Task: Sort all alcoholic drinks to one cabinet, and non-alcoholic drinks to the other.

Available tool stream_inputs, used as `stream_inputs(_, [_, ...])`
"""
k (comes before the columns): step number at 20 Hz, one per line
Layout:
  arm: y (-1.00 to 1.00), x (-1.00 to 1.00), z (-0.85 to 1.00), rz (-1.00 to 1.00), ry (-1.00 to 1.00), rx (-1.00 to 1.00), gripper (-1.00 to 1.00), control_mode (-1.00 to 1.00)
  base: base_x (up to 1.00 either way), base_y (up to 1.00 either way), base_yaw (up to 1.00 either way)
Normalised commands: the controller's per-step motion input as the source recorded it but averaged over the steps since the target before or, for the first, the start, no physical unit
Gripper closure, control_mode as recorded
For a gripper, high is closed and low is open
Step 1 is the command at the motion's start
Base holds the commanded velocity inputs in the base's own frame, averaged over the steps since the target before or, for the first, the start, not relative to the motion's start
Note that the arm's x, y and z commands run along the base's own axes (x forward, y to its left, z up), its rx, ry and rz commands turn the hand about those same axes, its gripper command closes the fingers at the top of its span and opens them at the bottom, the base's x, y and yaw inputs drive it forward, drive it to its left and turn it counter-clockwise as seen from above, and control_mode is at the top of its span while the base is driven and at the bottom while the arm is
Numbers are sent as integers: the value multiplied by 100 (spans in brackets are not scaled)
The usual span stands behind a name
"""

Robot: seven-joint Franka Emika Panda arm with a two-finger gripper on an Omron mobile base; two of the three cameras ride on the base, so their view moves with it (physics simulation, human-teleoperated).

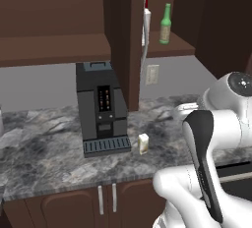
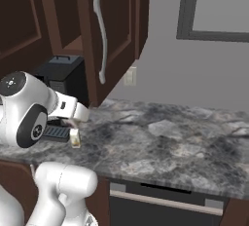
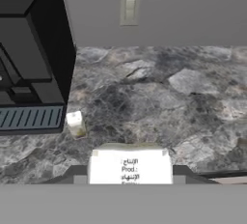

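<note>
The coffee machine [image 3: 29,73] stands at the left, the cream carton [image 3: 76,123] upright on the countertop [image 3: 159,97] just beside its tray. The tool [image 3: 129,182] grips a white carton [image 3: 129,167] between half-closed jaws, nearer the camera. The green bottle [image 1: 166,24] stands in the narrower cabinet [image 1: 170,50], above.

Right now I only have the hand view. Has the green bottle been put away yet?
Observer: Yes. The green bottle stands upright on the shelf of the narrower cabinet, whose door is open.
Operator: Where's the wide cabinet for this white carton in the hand?
Observer: The wide cabinet hangs left of the narrower one, above the coffee machine, with its long shelf showing.
</note>
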Motion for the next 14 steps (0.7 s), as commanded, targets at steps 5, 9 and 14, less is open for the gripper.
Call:
stream_inputs(5, [0,0,0,0,0,0,100,100,-55,0,0])
stream_inputs(9, [0,0,0,0,0,0,100,100,-60,0,0])
stream_inputs(14, [0,0,0,0,0,0,100,100,-58,8,0])
